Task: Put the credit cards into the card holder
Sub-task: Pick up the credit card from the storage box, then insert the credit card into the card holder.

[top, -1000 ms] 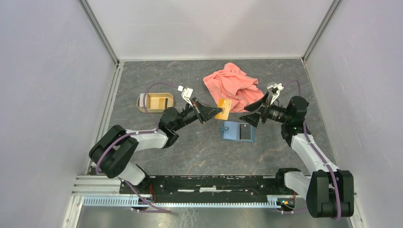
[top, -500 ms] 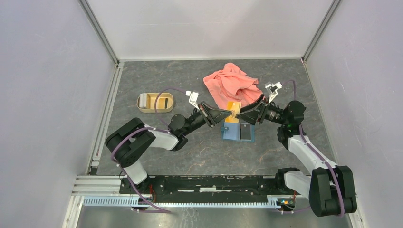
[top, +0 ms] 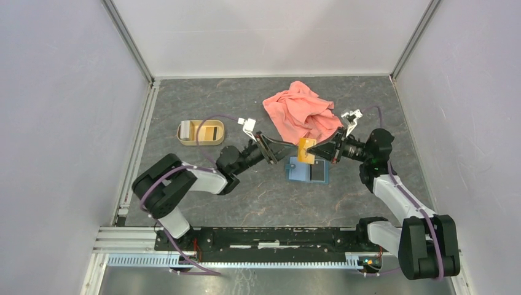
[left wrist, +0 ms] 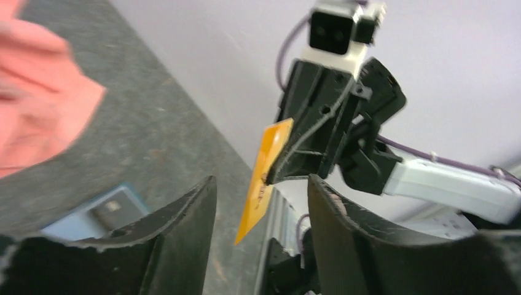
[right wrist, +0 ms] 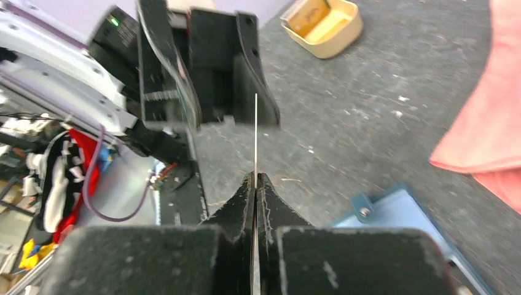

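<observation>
On the bench [top: 246, 196], mid-frame, the holder [top: 309, 171] lies open. Just above it in the frame, my right jaws pinch the card [top: 306, 150]. The left jaws stand spread around it. I'd back the left clear, then angle the card toward a pocket.

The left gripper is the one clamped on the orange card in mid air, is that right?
No, the right gripper is clamped on the orange card in mid air; the left gripper stands open. The right wrist view shows the shut grip.
</observation>
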`<move>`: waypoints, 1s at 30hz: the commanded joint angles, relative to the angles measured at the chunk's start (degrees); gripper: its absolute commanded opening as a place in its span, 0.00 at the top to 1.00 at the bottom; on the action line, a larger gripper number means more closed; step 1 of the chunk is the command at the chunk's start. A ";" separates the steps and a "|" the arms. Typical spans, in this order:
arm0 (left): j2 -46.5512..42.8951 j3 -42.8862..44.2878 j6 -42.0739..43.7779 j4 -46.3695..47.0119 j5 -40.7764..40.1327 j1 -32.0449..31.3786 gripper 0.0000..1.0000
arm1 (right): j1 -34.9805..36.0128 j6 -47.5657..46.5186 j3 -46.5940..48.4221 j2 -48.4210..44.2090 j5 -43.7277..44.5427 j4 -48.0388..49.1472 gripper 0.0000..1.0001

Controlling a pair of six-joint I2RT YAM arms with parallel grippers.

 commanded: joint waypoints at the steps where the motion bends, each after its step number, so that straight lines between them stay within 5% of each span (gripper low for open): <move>1: -10.03 -1.73 10.44 -18.40 1.88 6.60 0.28 | -3.76 -15.95 -0.49 -2.46 -2.36 -14.33 1.00; 5: -15.91 2.51 25.95 -45.90 1.52 8.62 0.17 | -4.96 -25.44 -0.74 -2.32 0.80 -26.93 1.00; 8: -18.13 4.22 33.67 -57.93 -4.79 8.29 0.01 | -6.40 -22.91 -3.21 -1.92 6.61 -26.36 1.00; 16: -23.29 -5.47 34.02 -49.47 -14.76 8.59 0.00 | -6.77 -8.76 -9.75 2.28 10.96 -15.34 1.00; 21: -19.56 -7.53 26.34 -37.40 3.32 14.27 0.00 | -6.75 -5.26 -11.61 6.64 10.36 -10.51 1.00; 30: -9.67 -0.01 26.38 -46.07 -5.79 0.81 0.10 | -7.71 -3.71 -10.05 13.15 11.51 -7.50 1.00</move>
